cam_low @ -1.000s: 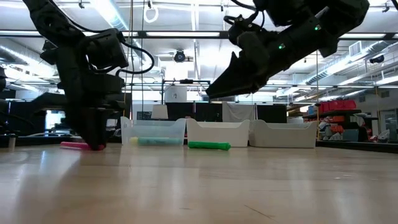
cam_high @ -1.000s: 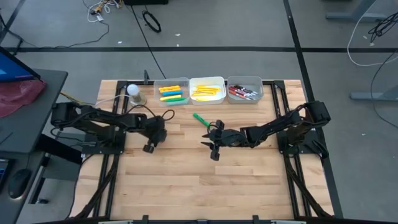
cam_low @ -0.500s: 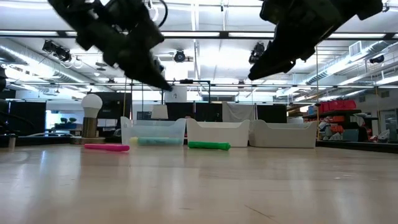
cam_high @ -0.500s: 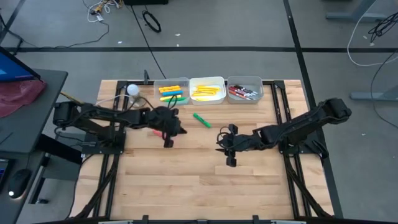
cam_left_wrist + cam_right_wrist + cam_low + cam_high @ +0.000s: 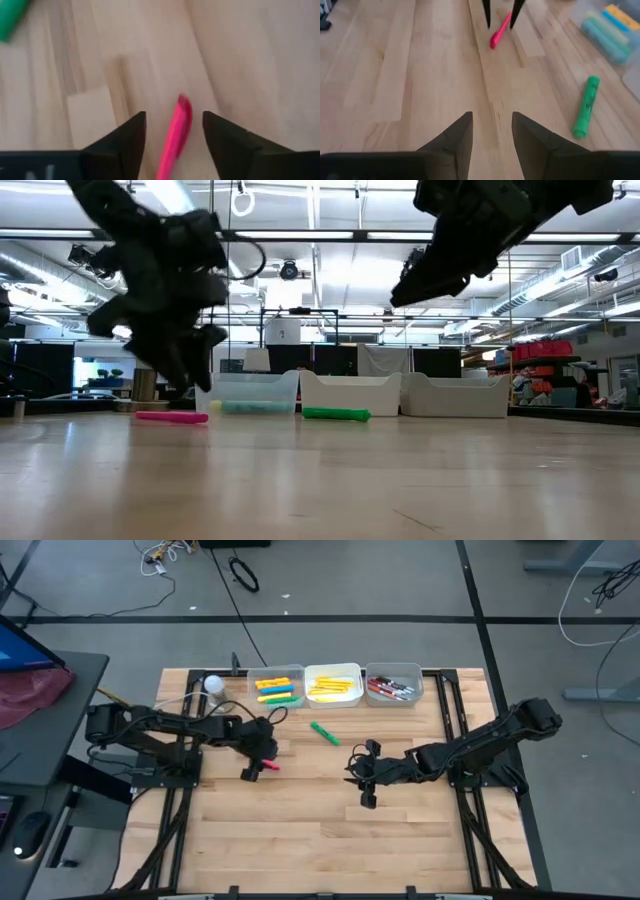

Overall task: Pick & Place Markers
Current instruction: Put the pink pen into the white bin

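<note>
Pink marker (image 5: 175,138) lies lengthwise between the left gripper (image 5: 174,131)'s half-open fingers, tip toward 12 o'clock, so left's closest.

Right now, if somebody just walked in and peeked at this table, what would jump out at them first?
Probably the bright pink marker lying loose on the wood, with the left end effector open right over it. Next, the green marker lying alone near the middle, in front of three bins lined up along the far edge, full of colourful markers. The right end effector hangs over bare wood, holding nothing.
</note>
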